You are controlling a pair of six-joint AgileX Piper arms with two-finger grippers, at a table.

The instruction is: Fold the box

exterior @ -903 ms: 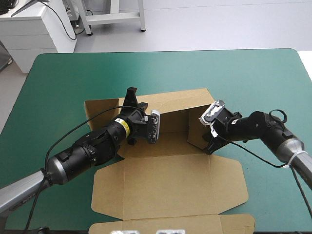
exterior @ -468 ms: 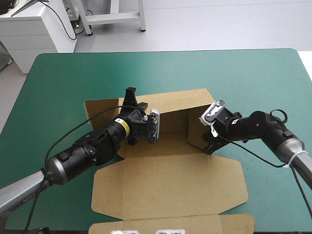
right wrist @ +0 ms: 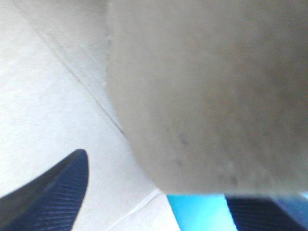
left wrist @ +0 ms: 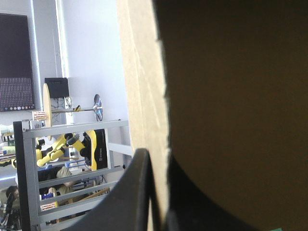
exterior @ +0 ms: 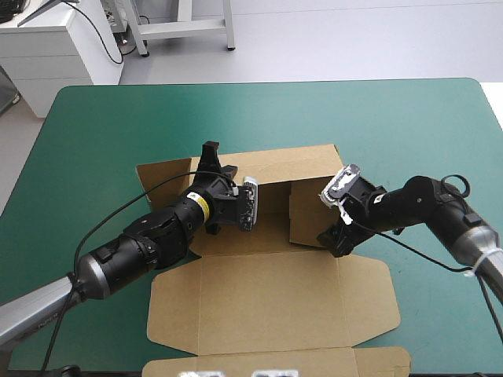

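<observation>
The brown box (exterior: pixel 271 236) sits about the middle of the tabletop (exterior: pixel 110 126), part-way built. Its lid (exterior: pixel 267 302) lies flat and reaches toward 6 o'clock, with a narrow strip of board at the near edge. The back wall (exterior: pixel 295 161) stands raised along the 12 o'clock side.

The left gripper (exterior: pixel 214 157) comes in from 8 o'clock and sits at the top edge of that back wall, toward its 9 o'clock half. In the left wrist view its fingers (left wrist: pixel 132 197) are all but closed, with the board's pale cut edge (left wrist: pixel 144 96) running up from between them. It has the wall pinched.

The right gripper (exterior: pixel 336 239) reaches in from 3 o'clock and is low at the box's 3 o'clock end. A side flap (exterior: pixel 306 212) stands upright there, swung inward over the box floor, and the gripper is just beside the flap's near corner at about 4 o'clock of it. In the right wrist view its fingers (right wrist: pixel 53 197) stand wide apart with nothing clamped between them. The flap's rounded corner (right wrist: pixel 207 96) hangs close ahead of them. A patch of the teal-green cover (right wrist: pixel 197 211) shows under it, and flat board (right wrist: pixel 48 96) lies off to one side.
</observation>
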